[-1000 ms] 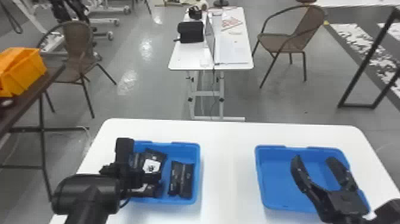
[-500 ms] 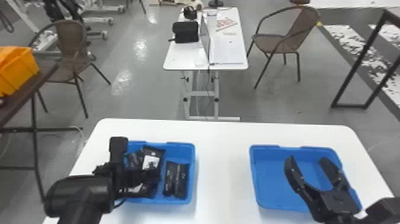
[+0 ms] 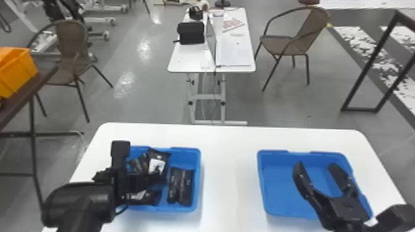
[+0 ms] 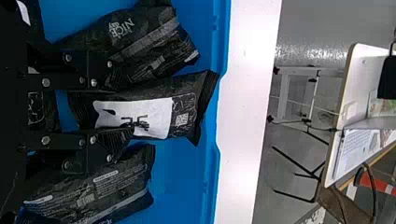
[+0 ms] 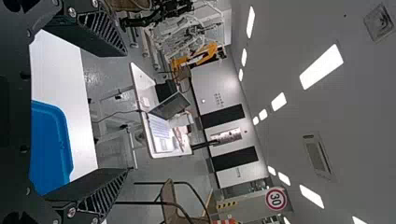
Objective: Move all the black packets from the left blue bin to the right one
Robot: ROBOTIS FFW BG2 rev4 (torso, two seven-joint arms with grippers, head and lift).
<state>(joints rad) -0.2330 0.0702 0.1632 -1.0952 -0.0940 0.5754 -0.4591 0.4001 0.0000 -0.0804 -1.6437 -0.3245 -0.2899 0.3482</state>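
In the head view my left gripper (image 3: 157, 179) is low in the left blue bin (image 3: 198, 172), among black packets. In the left wrist view the left gripper (image 4: 125, 108) is closing, its fingers either side of a white-labelled black packet (image 4: 187, 109); contact cannot be told. Other black packets (image 4: 144, 44) flank it. Two packets (image 3: 186, 187) lie side by side at that bin's right; others are partly hidden by the arm. My right gripper (image 3: 318, 168) is parked open above the right blue bin (image 3: 261, 182), which holds no visible packet. The right wrist view shows the right gripper (image 5: 125, 112) with nothing between its fingers.
Both bins stand on a white table (image 3: 230, 172), with bare tabletop between them. Beyond it are another table (image 3: 182, 63) with a laptop, and chairs (image 3: 293, 43). An orange crate (image 3: 18, 72) rests on a dark table at the far left.
The head view has shifted slightly. The white-labelled packet sits a little nearer the left bin's far side and shows more beside my left gripper. My right gripper stays open above its bin.
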